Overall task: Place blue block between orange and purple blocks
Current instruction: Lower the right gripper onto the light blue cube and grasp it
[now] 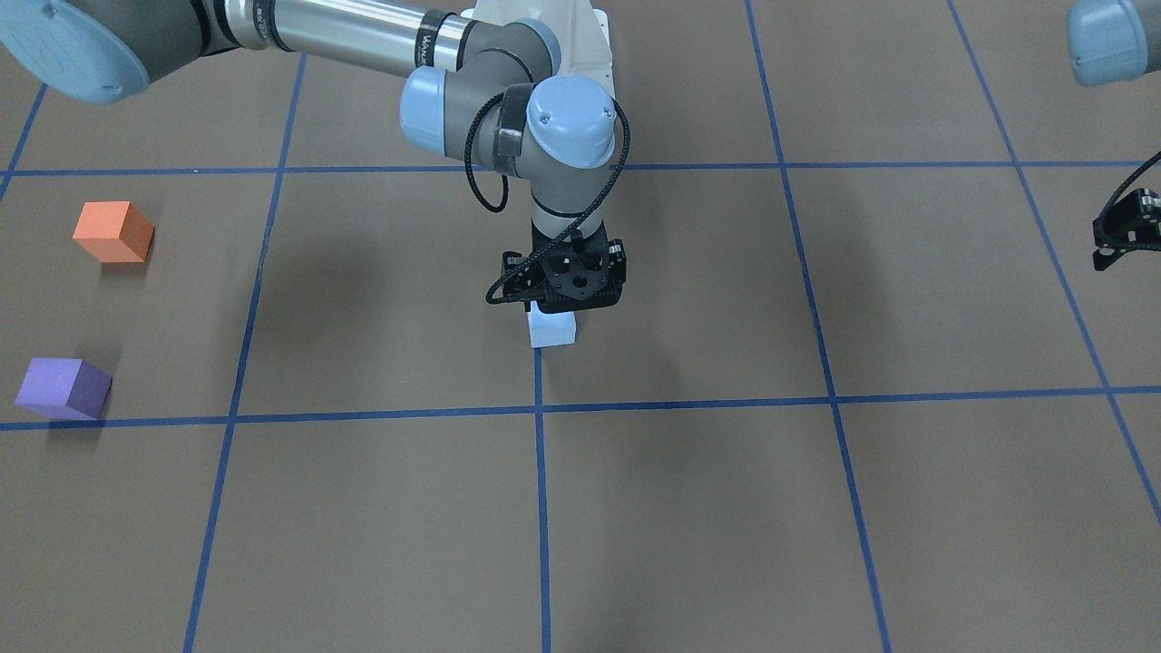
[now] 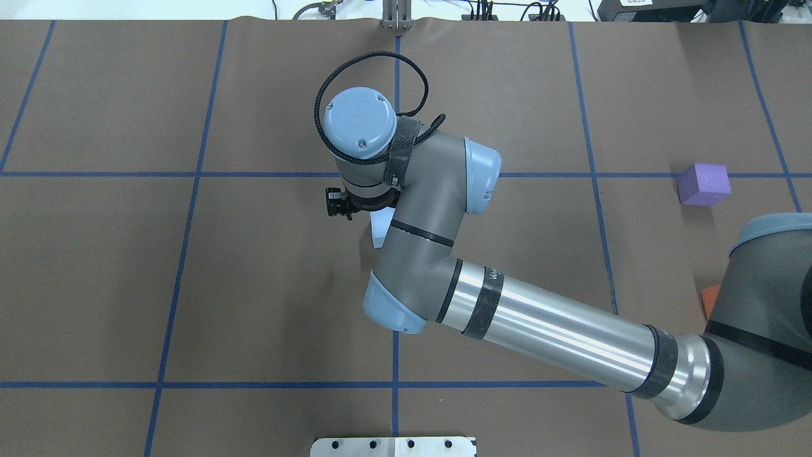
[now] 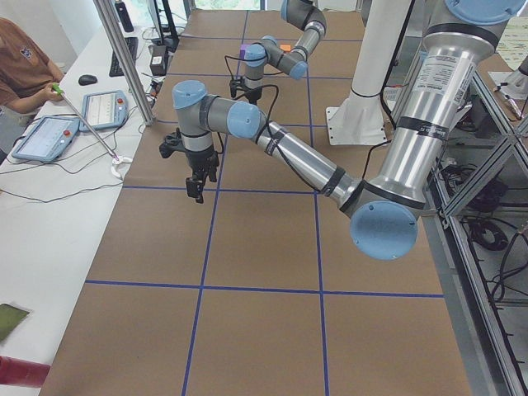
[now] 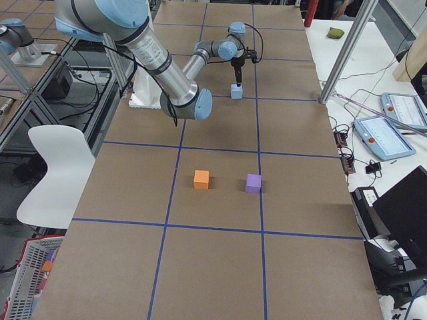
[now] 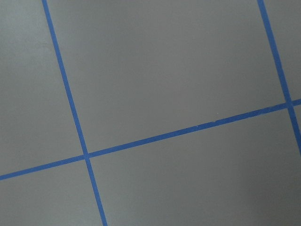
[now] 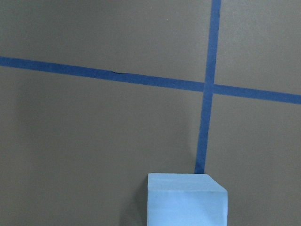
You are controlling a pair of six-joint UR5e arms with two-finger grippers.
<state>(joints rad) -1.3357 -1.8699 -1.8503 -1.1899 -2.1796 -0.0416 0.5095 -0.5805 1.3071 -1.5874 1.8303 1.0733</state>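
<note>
The light blue block (image 1: 552, 328) sits on the table at the centre, on a blue tape line. It also shows low in the right wrist view (image 6: 186, 200). My right gripper (image 1: 557, 304) hangs straight over it, close above. Its body hides the fingers, so I cannot tell whether it is open or shut. The orange block (image 1: 113, 231) and the purple block (image 1: 62, 388) stand apart on my right side, with bare table between them. My left gripper (image 1: 1111, 245) hovers at the far left, open and empty.
Blue tape lines (image 1: 540, 410) divide the brown table into squares. In the overhead view my right arm's elbow partly hides the orange block (image 2: 710, 299). The left wrist view shows only table and tape. An operator sits beyond the table's far edge (image 3: 25, 66).
</note>
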